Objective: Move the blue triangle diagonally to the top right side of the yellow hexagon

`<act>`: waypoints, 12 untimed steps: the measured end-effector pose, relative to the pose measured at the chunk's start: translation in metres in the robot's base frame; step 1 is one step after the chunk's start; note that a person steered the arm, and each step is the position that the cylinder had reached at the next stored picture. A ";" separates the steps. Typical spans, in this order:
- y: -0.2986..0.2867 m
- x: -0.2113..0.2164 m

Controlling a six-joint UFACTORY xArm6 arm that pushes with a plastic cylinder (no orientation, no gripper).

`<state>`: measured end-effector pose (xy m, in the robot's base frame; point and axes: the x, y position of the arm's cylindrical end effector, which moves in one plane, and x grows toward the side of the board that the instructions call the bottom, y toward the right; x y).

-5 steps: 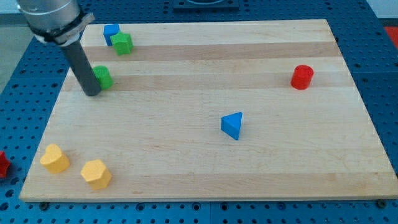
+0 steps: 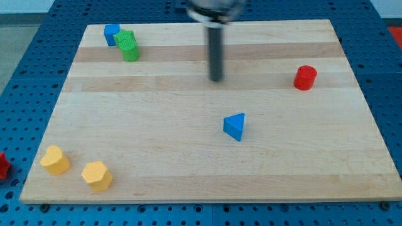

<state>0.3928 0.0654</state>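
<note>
Dark grey rod, and my tip [image 2: 217, 80] sits over pale wooden board [image 2: 188, 157] streaked with lighter and tan bands. Just below my tip, toward the view's right, a bright blue triangle [image 2: 235, 126]. Far right, a red cylinder [image 2: 305, 77]. Far left, a blue block [image 2: 112, 32] touching green blocks [image 2: 129, 45]. Bottom left, a yellow hexagon [image 2: 97, 175] and another yellow block [image 2: 55, 159]. The surround is blue pegboard [image 2: 383, 75] dotted with dark holes.

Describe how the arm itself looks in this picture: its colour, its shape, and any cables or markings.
Only the end of the arm shows. A blurred grey, rounded metallic part sits at the view's top edge, and from it comes a straight, dark grey, cylindrical rod. My tip is its plain lower end, the same width as the rest. No cables, labels or markings can be made out.
</note>
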 end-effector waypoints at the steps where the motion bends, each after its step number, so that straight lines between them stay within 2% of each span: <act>1: 0.044 0.076; 2: 0.051 0.105; 3: -0.024 0.134; 4: -0.086 0.126; 5: -0.025 0.135; 6: -0.006 0.117; 7: -0.057 0.076; 8: -0.087 0.118; 9: -0.031 0.132; 10: -0.096 0.153; 12: -0.238 0.091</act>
<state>0.4842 -0.1731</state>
